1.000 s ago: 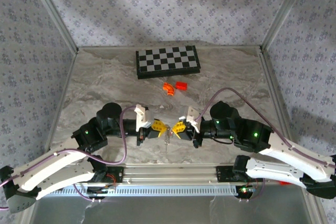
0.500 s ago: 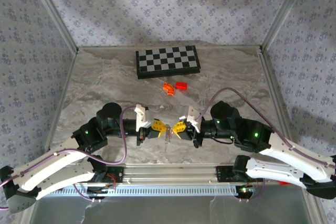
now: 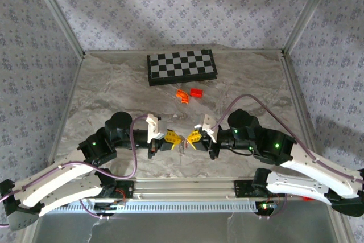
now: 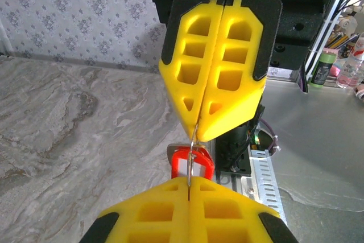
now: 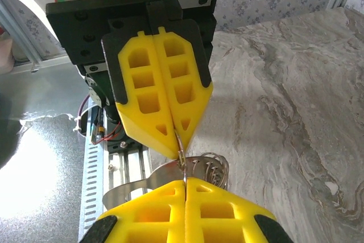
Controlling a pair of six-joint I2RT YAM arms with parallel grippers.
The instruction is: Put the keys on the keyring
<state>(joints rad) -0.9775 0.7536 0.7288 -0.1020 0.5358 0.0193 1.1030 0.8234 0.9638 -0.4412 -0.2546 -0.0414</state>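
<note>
Left claw [image 4: 188, 183]: clenched on the thin wire of the ring [image 5: 209, 168], tip to tip with the right.
Right claw [image 5: 185, 181]: clenched on the same wire from the opposite side.
Ring: pinched between both claws above the surface [image 3: 114, 92], coil hanging just behind the right tips.
Key [image 4: 193, 160]: red, tiny, hanging at the wire; threaded on or not, cannot tell.
Risk, slip: loss of the wire if either claw eases, given so thin and springy a bite.
Risk, pull: from opposed tugs, bending the coil or flicking the key off.
Risk, drop: of the key toward the near rail [image 3: 182, 189], awkward to reach.
Around: orange curve [image 3: 182, 95], red block [image 3: 197, 92], checkerboard [image 3: 181, 65], all well apart, farther out.
In the way: nothing but the claws themselves, crowding the key.
</note>
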